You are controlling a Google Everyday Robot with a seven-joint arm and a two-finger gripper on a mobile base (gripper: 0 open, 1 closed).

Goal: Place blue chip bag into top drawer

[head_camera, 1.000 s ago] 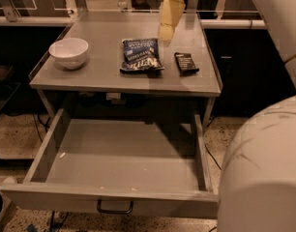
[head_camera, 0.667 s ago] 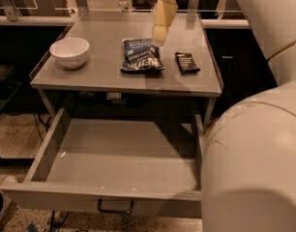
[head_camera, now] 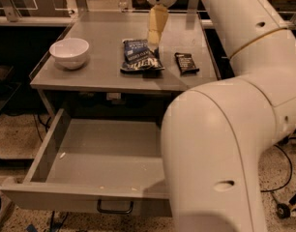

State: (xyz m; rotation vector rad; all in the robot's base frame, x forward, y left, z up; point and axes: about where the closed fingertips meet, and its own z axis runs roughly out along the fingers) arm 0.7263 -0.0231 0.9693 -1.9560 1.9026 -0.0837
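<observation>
My gripper (head_camera: 155, 36) hangs over the far side of the blue chip bag (head_camera: 140, 58); open or closed, I cannot tell.

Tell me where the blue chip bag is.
The blue chip bag lies on the tabletop between the white bowl and the black packet, the claw over its far edge.

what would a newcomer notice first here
The huge white arm fills the right foreground, reaching back over the grey table. Its tool hangs well above the blue chip bag near the table's middle. Below the tabletop, the top drawer stands pulled wide open.
</observation>
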